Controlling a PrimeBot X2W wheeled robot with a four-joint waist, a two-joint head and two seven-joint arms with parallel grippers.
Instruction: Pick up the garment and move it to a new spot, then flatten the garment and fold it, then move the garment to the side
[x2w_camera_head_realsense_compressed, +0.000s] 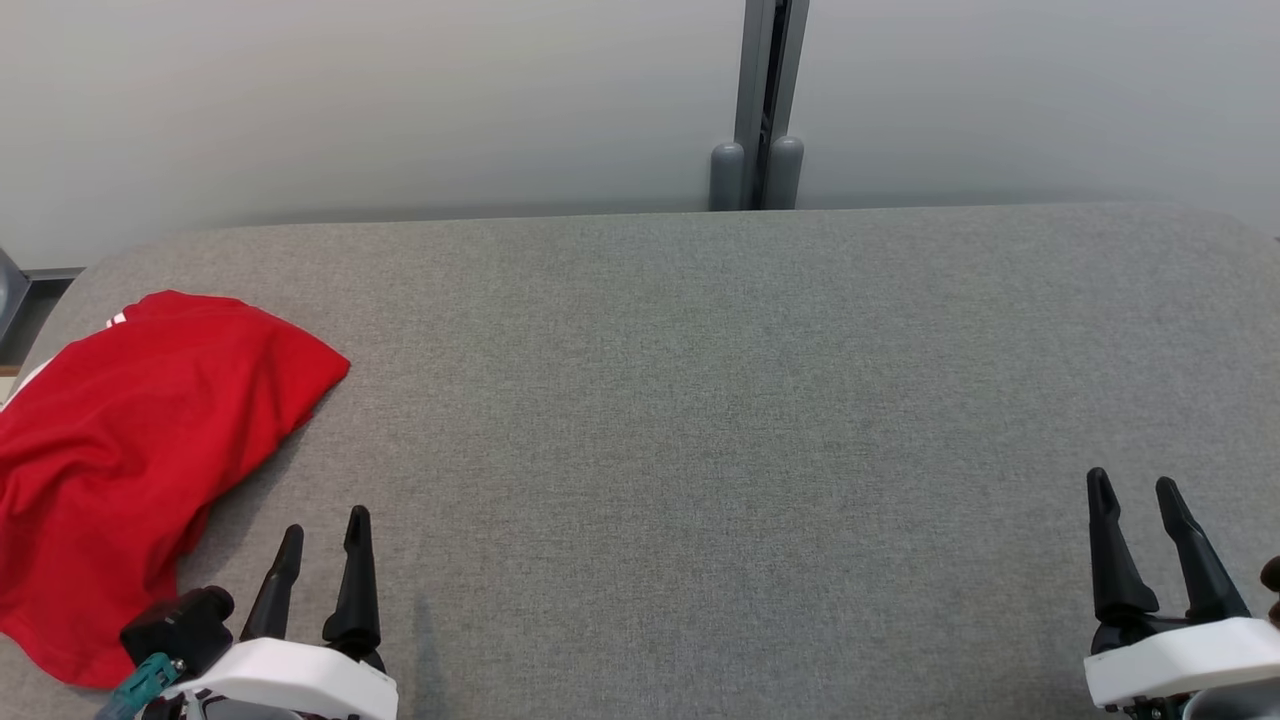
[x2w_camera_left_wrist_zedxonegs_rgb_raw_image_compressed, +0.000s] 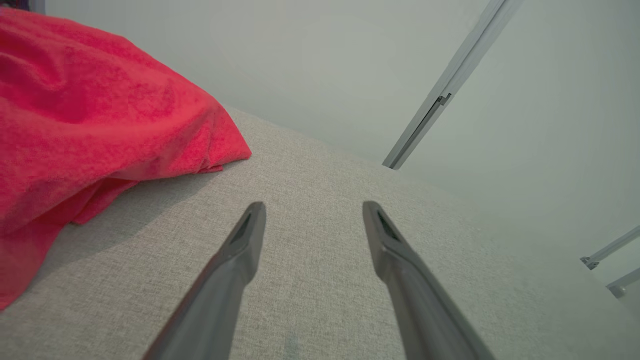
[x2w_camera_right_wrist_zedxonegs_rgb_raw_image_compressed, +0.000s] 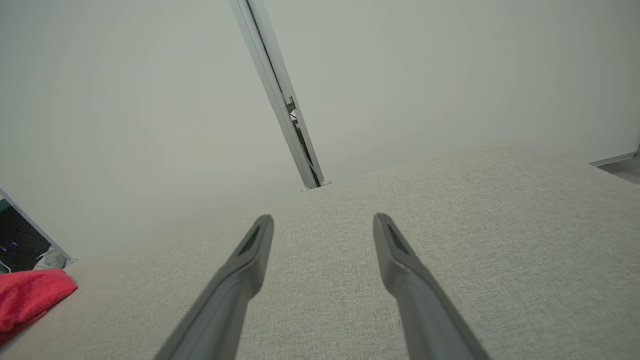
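A red garment (x2w_camera_head_realsense_compressed: 130, 450) lies bunched in a heap at the left end of the grey fabric table (x2w_camera_head_realsense_compressed: 700, 400), with a little white trim at its far edge. My left gripper (x2w_camera_head_realsense_compressed: 325, 530) stands open at the lower left, just right of the heap and apart from it, nothing between its fingers. The left wrist view has the garment (x2w_camera_left_wrist_zedxonegs_rgb_raw_image_compressed: 90, 115) rising at the upper left of the open left gripper (x2w_camera_left_wrist_zedxonegs_rgb_raw_image_compressed: 312, 206). My right gripper (x2w_camera_head_realsense_compressed: 1130, 485) stands open at the lower right over bare fabric. The right wrist view has the right gripper (x2w_camera_right_wrist_zedxonegs_rgb_raw_image_compressed: 322, 217) open and the garment (x2w_camera_right_wrist_zedxonegs_rgb_raw_image_compressed: 27, 297) far off at the left edge.
A pale wall runs behind the table, with a grey vertical post (x2w_camera_head_realsense_compressed: 765, 100) at the middle of the far edge. The table's left end drops away beside the garment. Bare grey fabric spans the middle and right of the table.
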